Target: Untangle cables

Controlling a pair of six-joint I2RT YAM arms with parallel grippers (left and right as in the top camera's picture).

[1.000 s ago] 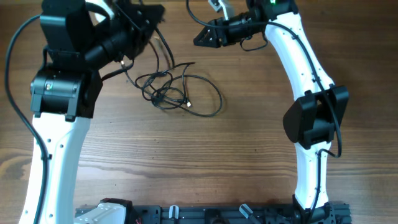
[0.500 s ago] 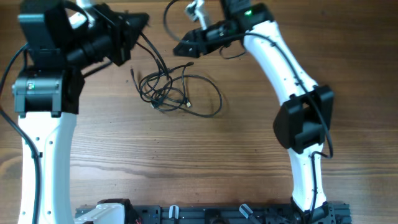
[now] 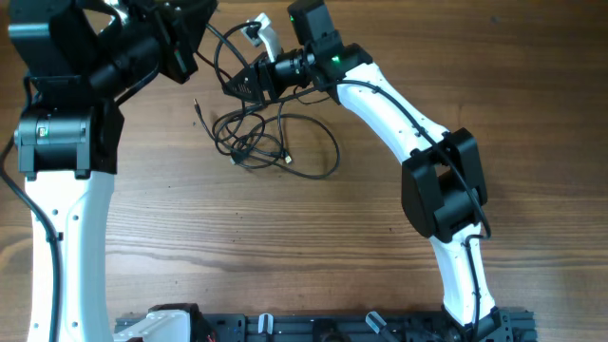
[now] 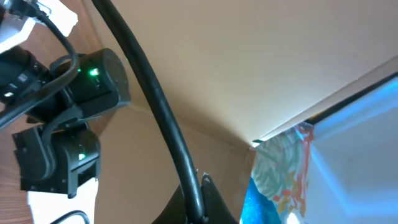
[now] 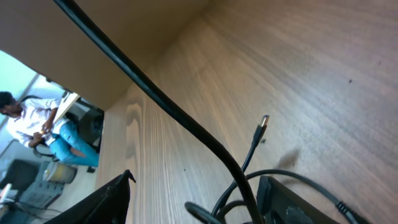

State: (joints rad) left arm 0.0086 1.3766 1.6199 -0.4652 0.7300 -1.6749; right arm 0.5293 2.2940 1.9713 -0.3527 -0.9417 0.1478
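The cables [image 3: 252,141] lie in a black tangle on the wooden table, with one loop [image 3: 323,152] spreading right and a free plug end [image 3: 197,106] at the left. My left gripper [image 3: 201,24] is raised at the top left, shut on one cable strand [image 4: 155,106] that runs down to the tangle. In the left wrist view this gripper [image 4: 200,199] pinches the strand. My right gripper [image 3: 231,87] hovers open just above the tangle's top. That same taut strand [image 5: 174,112] passes between its spread fingers [image 5: 106,199]. A small plug [image 5: 264,121] rests on the wood beyond.
A black rail [image 3: 332,328] with clamps runs along the table's near edge. The right arm [image 3: 399,114] stretches diagonally across the upper middle. A beige wall [image 4: 249,62] stands behind the table's far edge.
My right gripper swung left and down to the tangle and opened wider. The left arm shifted left and up, still gripping its strand.
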